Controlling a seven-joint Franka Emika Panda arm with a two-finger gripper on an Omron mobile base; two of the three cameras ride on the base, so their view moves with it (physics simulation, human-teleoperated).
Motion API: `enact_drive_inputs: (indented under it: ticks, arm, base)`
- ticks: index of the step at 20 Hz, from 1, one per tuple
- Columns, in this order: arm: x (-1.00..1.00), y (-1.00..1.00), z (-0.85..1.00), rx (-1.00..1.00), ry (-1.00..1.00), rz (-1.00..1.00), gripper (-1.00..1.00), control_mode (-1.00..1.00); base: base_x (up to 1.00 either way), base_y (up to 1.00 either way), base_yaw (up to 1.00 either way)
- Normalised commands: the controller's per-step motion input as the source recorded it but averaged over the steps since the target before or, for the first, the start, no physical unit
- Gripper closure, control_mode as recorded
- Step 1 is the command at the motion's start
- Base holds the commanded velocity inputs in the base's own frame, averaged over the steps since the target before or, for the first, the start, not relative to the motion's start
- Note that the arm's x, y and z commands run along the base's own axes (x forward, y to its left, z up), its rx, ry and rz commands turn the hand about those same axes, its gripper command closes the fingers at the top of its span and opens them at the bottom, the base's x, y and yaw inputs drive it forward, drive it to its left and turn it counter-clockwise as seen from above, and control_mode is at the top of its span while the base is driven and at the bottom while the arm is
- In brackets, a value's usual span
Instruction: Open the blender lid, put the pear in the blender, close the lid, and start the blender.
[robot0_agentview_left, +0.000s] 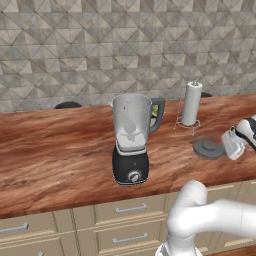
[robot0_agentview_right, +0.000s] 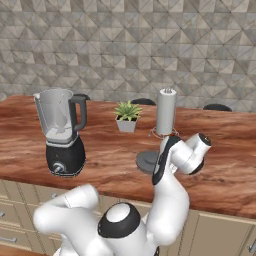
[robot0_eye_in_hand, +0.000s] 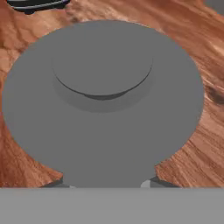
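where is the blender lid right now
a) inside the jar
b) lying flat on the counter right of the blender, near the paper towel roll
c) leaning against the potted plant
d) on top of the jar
b: the blender lid lies flat on the wooden counter, right of the blender and just in front of the paper towel roll; the jar's rim is uncovered.
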Motion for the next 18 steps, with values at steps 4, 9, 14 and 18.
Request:
enact_drive_inputs:
  ticks: [4, 9, 14, 18]
  arm:
    - [-0.07, 0.42, 1.00, 0.00, -0.23, 0.01, 1.00, -1.00]
    - [-0.03, 0.50, 1.00, 0.00, -0.25, 0.00, 1.00, -1.00]
    - [-0.05, 0.51, 1.00, 0.00, -0.19, 0.00, 1.00, -1.00]
    - [0.00, 0.52, 1.00, 0.00, -0.13, 0.00, 1.00, -1.00]
  base:
    - [0.00, 0.00, 0.00]
    - [0.00, 0.00, 0.00]
    - [0.00, 0.00, 0.00]
    - [0.00, 0.00, 0.00]
